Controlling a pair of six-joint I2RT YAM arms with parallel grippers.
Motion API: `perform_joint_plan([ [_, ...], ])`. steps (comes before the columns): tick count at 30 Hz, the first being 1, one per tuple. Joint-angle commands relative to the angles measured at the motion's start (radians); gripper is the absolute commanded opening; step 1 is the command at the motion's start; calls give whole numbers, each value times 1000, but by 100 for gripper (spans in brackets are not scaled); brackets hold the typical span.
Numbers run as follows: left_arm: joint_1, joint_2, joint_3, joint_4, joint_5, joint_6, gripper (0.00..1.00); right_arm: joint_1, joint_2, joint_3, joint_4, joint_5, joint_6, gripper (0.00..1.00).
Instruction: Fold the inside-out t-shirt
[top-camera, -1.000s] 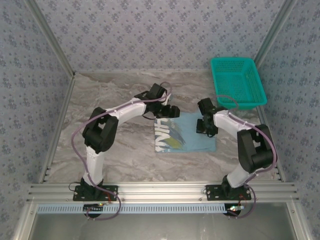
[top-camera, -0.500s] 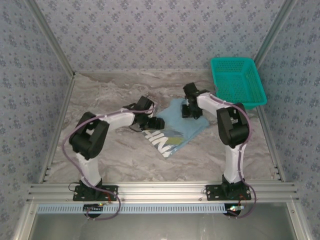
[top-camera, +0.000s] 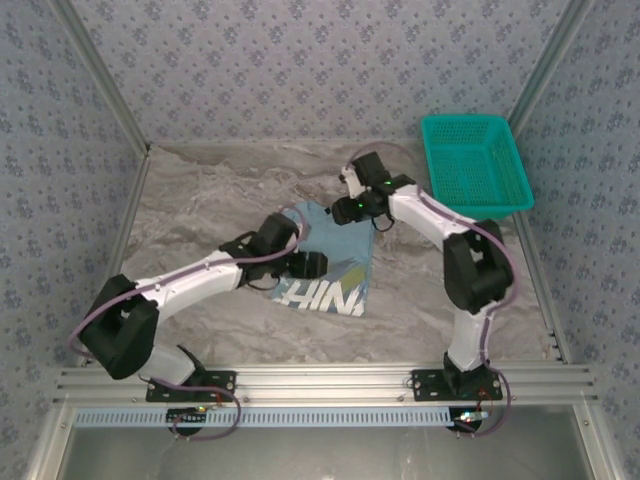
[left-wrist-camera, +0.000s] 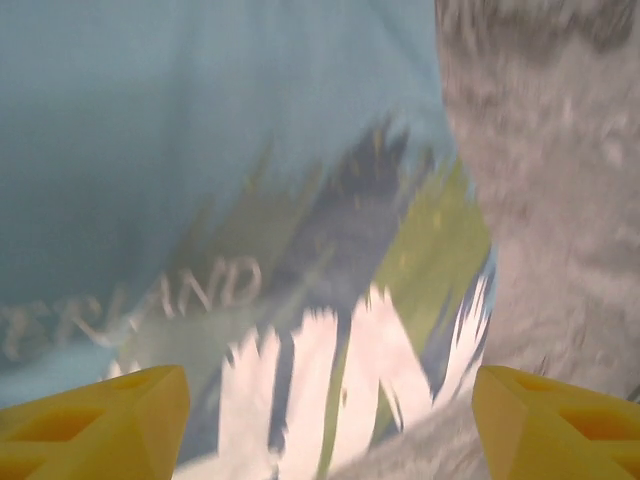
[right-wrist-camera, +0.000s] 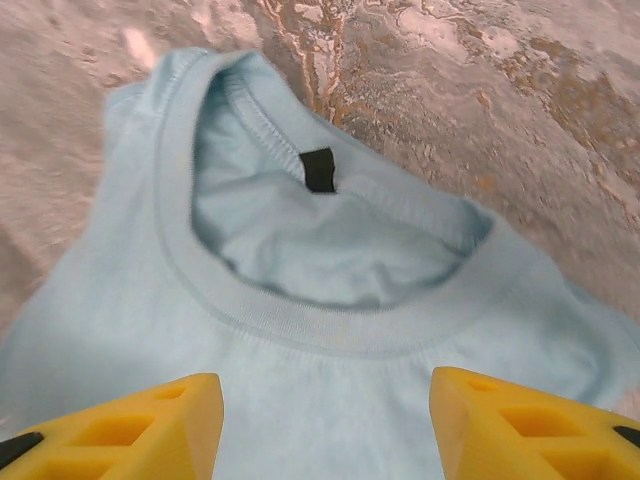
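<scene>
I see the light blue t-shirt (top-camera: 338, 250) lying folded into a narrow stack mid-table, flat on the marble-look table (top-camera: 200, 210). Its collar end points toward the far side and its printed end toward me. The white lettering (top-camera: 325, 297) is face up at the near edge.

The left gripper (left-wrist-camera: 325, 425) is low over the printed end at the shirt's left edge. Its yellow fingers (left-wrist-camera: 100, 415) are spread wide with nothing between them. That wrist view is blurred, showing print and bare table under the jaws.

The right gripper (right-wrist-camera: 325, 425) is at the far end, right above the neck opening, with the arm reaching in from the right. Its fingers (right-wrist-camera: 530, 420) are also spread apart and are not pinching cloth. The ribbed collar (right-wrist-camera: 300, 315) lies open below it, with a small dark tag (right-wrist-camera: 319, 169) inside the back of the neck. I cannot tell whether either gripper's tips touch the fabric.

The teal mesh basket (top-camera: 470, 122) sits at the far right corner, well apart from the shirt.
</scene>
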Motion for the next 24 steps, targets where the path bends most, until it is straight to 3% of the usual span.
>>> perform_joint_plan([
  [1,102,86,47,126,73,14,74,-39,-31,-119,135,-164,153,58],
  [5,162,256,156,163,152,65,73,-54,16,-152,155,-191,204,55],
  [11,189,429,237,131,154,93,71,-101,106,-149,99,-163,203,52],
  [17,181,375,107,164,211,67,71,-124,201,-20,-16,-148,83,51],
  [21,174,291,89,180,233,43,72,-122,164,49,-58,-134,13,53],
  [24,193,233,138,121,127,53,73,-132,106,50,-64,-81,0,55],
])
